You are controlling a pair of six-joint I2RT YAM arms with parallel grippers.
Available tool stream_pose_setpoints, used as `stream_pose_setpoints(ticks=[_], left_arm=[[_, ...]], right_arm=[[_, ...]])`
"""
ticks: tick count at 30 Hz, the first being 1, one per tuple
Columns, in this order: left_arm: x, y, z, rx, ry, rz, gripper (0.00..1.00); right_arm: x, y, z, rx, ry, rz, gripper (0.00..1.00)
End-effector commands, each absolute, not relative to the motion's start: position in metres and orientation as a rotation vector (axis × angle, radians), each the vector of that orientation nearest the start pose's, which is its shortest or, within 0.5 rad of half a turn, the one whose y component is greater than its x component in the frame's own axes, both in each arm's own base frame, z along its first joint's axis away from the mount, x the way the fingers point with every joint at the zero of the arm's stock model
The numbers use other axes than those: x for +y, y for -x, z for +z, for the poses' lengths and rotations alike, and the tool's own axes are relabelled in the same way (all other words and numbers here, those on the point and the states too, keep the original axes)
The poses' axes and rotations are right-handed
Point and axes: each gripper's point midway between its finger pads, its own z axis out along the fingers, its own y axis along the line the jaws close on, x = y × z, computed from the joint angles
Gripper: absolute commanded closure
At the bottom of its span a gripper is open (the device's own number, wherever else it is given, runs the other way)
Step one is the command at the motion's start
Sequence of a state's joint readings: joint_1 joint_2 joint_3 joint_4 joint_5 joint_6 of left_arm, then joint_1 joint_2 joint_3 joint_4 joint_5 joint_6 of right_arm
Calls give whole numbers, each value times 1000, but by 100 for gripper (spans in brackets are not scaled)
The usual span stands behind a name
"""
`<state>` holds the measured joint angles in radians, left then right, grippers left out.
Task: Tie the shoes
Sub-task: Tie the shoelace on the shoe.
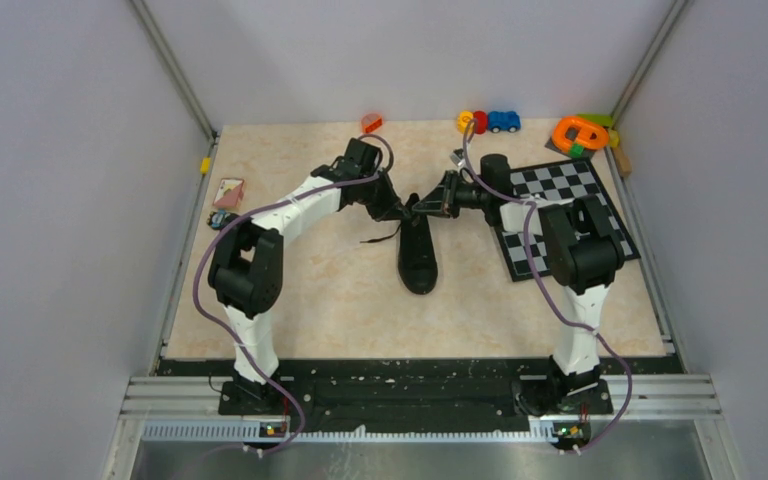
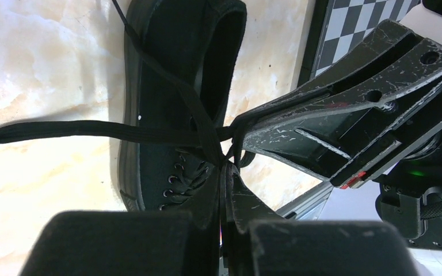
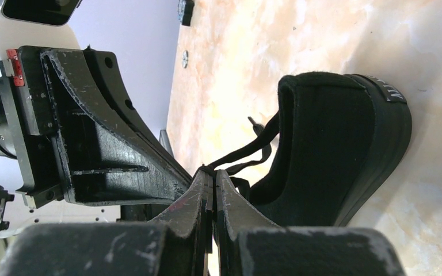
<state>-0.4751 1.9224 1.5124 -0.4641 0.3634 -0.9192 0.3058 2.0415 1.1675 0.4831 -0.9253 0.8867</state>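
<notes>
The black sneaker (image 1: 418, 255) lies mid-table, its opening towards the back. In the left wrist view the shoe (image 2: 167, 86) shows its eyelets, with black laces (image 2: 121, 131) crossing over it. My left gripper (image 2: 225, 167) is shut on a lace just above the shoe's opening. My right gripper (image 3: 212, 172) is shut on a lace beside the heel (image 3: 334, 149). The two grippers meet tip to tip over the shoe's back end (image 1: 415, 207). One lace end trails left on the table (image 1: 380, 238).
A checkerboard mat (image 1: 560, 215) lies right of the shoe under the right arm. Small toys (image 1: 488, 122) and an orange piece (image 1: 580, 132) sit along the back edge. A small card (image 1: 228, 190) lies at the left edge. An orange block (image 1: 371, 123) sits back centre.
</notes>
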Motion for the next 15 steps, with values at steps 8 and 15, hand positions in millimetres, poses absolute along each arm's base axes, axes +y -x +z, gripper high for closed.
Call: stream_pose_setpoints(ticks=[8,15], left_arm=[[-329,-369,133,2677,385,-1127,100],[-319,-366,131,2672,376,-1074,90]], right_arm=[[305,-420,153,2096,106,1606,100],[304,-421,153,2101,96,1595,100]])
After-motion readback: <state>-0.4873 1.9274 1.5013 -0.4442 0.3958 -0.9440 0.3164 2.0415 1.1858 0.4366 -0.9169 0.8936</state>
